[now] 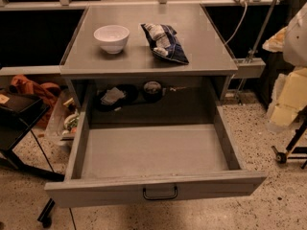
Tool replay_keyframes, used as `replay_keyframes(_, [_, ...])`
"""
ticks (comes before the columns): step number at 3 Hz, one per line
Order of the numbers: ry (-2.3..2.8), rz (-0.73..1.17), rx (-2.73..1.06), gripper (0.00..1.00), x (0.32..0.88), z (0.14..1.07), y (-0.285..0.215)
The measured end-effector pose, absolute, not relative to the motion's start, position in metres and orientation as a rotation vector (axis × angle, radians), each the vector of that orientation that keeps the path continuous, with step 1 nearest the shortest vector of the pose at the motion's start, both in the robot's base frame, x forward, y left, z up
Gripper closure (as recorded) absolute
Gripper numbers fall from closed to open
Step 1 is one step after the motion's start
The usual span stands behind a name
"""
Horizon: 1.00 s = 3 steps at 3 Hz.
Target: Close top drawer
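Observation:
The top drawer (153,152) of the grey cabinet is pulled far out toward me. Its flat grey front (96,191) is near the bottom of the view, with the small black loop handle (159,192) at its centre. Most of the drawer floor is bare. A few dark round items and a crumpled paper (114,96) lie at its back, under the cabinet top. The two lower drawers are hidden beneath it. My gripper (290,97) is the blurred white and pale-yellow shape at the right edge, to the right of the drawer and apart from it.
A white bowl (111,37) and a dark blue snack bag (164,43) sit on the cabinet top (206,56). A black stand (19,116) and an orange object (29,86) are at the left. A black wheeled leg (290,150) is at the right.

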State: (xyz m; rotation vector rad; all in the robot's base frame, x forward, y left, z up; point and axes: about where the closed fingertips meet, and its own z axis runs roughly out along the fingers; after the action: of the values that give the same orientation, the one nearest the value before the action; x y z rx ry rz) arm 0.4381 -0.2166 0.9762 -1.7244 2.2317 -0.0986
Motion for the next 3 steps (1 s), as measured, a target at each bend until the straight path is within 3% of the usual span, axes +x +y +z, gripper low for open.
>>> replay_keyframes(2, [2.232,-0.023,-1.675,0.00,0.426,0.946,-0.199])
replay_keyframes(3, [2.249,0.099,-1.662,0.10,0.414,0.905,-0.181])
